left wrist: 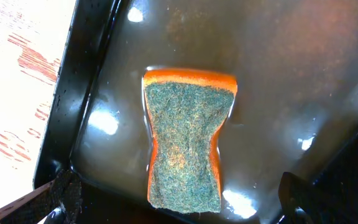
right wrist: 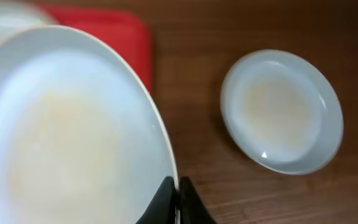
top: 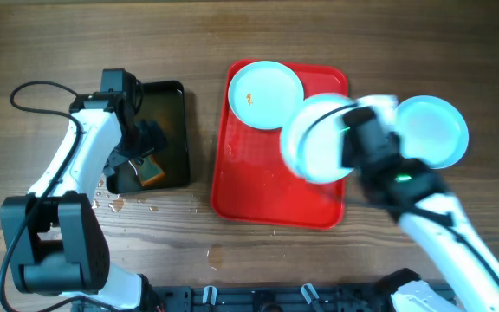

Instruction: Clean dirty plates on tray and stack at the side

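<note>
Right gripper pinches rim of held plate, above tray edge. Stacking: carry level, centre over side plate, lower till rims nest, then release. Left gripper spread over sponge. One smeared plate lies on tray.

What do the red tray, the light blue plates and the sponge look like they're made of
Red tray: likely moulded plastic, slight sheen, rounded corners.
Plates: smooth and glossy, plastic or glazed ceramic, can't tell which.
Sponge: orange foam under a green fibrous scouring pad.
</note>
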Robot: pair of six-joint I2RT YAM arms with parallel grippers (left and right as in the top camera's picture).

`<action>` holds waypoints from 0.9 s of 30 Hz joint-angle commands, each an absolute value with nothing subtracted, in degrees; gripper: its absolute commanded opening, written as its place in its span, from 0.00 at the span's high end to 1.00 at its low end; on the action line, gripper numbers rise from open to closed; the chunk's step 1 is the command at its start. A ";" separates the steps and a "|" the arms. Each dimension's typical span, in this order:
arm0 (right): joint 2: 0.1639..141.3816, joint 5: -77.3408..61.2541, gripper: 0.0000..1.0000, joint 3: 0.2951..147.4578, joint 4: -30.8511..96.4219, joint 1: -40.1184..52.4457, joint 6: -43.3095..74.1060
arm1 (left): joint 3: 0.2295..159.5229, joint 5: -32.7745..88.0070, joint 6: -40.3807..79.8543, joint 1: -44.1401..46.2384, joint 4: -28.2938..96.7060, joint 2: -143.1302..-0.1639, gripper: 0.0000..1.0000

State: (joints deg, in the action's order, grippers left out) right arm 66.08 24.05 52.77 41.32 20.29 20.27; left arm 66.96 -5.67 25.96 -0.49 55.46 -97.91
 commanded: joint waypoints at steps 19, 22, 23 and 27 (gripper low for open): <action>88.12 -19.92 0.65 53.58 28.86 -36.38 22.46 | 66.63 -5.37 25.71 -0.71 55.51 -97.56 0.00; 84.99 -32.14 0.64 53.84 26.44 -34.39 19.92 | 66.63 -5.37 25.71 -0.71 55.51 -97.56 0.00; 83.37 -34.59 0.64 54.06 26.52 -32.82 19.00 | 66.63 -5.37 25.71 -0.71 55.51 -97.56 0.00; 76.40 -36.42 0.61 55.55 28.97 -19.90 14.11 | 66.63 -5.37 25.71 -0.71 55.51 -97.56 0.00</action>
